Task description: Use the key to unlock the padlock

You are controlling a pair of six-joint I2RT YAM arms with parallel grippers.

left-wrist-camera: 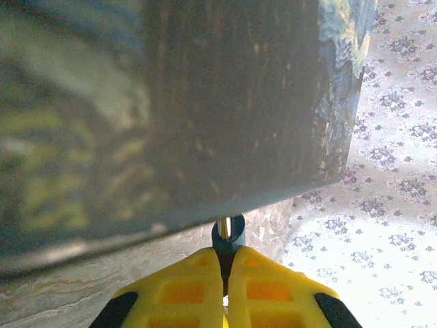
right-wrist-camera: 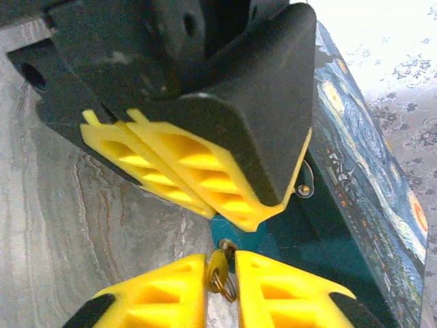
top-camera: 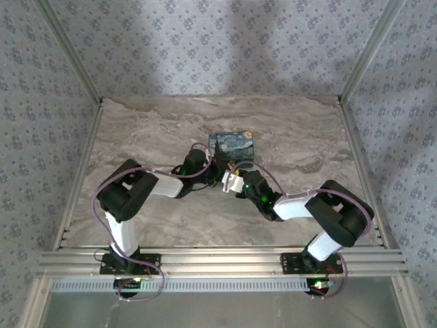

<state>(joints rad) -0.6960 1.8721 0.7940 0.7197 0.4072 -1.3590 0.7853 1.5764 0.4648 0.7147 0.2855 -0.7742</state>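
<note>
Operator: State the work surface and the arm positions.

Technician: The marble-patterned table (top-camera: pixel 136 137) carries the whole scene. Both arms reach inward from the near edge and meet just short of the table's middle.

Operator: Locate the padlock.

Technician: The padlock (top-camera: pixel 231 145) is at the left fingertips, near the point where the arms meet. A box's blue-and-yellow printed face is turned toward the overhead camera. In the left wrist view the box (left-wrist-camera: pixel 205 102) occupies the upper frame as a dark block, close above the fingers. In the right wrist view the box (right-wrist-camera: pixel 369 171) stands at the right, printed face outward, with a narrow teal edge beside it.

Operator: Report the left gripper.

Technician: The left gripper (left-wrist-camera: pixel 227 263) has its yellow fingers pressed together. In the right wrist view, the left gripper (right-wrist-camera: pixel 235 215) points down toward the box's teal edge.

Operator: Report the right gripper.

Technician: The right gripper (right-wrist-camera: pixel 220 273) has its fingers drawn close, one on each side of a small object. Contact cannot be confirmed, so a firm pinch cannot be stated.

Operator: Locate the key.

Technician: The key (left-wrist-camera: pixel 229 236) is a small brass-coloured piece with a wire ring. It is at the right fingertips.

Operator: Identify the object between the right fingers.

Technician: It is the key, a brass-coloured tab (right-wrist-camera: pixel 218 265) with a thin wire ring (right-wrist-camera: pixel 225 285), just beside the teal edge.
</note>
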